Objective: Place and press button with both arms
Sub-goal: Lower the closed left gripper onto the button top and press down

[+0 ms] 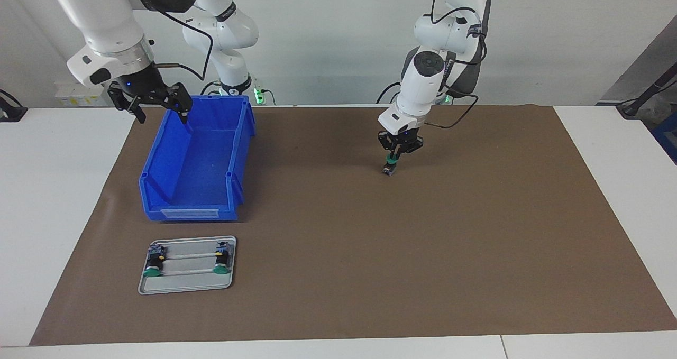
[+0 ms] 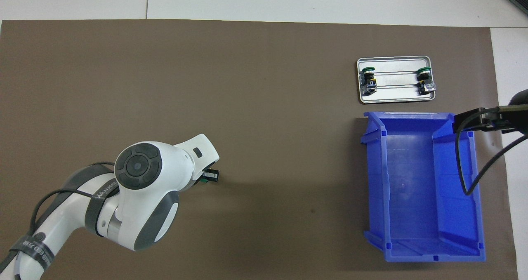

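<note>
Facing view: you see both white jointed arms above a brown mat [image 1: 370, 253] spread on the white table [image 1: 53, 200].
Left gripper: your left gripper [image 1: 391, 160] points straight down over the middle of the mat, its fingers clenched on the small green-capped push-button with a black body [image 1: 390, 167].
Button position: you have it at the fingertips, its lower end at or just above the mat; contact with the mat cannot be told.
Overhead check: you see only the button's dark end [image 2: 211, 175] and a bit of its green cap past the left arm's wrist.
Right gripper: your right gripper [image 1: 158, 105] hangs with its fingers spread wide and nothing in them, above the rim of the blue plastic bin [image 1: 174, 190] at the right arm's end.
Bin: you see nothing inside it.
Tray: a flat silver metal tray [image 1: 185, 287] lies just farther from the robots than the bin, apart from it.
Tray contents: two matching green-capped buttons [image 1: 154, 264] [image 1: 222, 261] lie on their sides, one near each end.
</note>
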You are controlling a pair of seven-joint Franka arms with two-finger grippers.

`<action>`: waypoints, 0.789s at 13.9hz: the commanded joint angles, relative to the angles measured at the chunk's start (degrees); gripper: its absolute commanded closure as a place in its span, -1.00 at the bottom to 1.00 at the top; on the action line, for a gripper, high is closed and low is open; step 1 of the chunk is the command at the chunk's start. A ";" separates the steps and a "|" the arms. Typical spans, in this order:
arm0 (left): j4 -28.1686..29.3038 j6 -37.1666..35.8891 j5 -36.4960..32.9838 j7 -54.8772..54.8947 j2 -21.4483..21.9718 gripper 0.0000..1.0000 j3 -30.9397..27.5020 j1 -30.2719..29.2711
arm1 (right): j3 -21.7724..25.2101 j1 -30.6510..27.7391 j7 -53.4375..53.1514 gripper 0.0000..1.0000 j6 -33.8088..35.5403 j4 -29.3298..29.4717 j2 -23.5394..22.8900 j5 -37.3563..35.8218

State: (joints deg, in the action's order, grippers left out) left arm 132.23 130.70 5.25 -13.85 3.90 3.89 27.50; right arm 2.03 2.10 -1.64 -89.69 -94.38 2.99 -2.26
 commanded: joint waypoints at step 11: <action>7.69 8.42 -1.30 -1.53 2.08 0.63 -0.73 1.51 | -0.54 -0.43 -0.65 -1.00 0.57 -0.63 0.96 0.76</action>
State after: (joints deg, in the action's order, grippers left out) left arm 135.82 135.46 5.23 -14.04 5.21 3.88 27.76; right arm 2.03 2.10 -1.64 -89.69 -94.38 2.99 -2.26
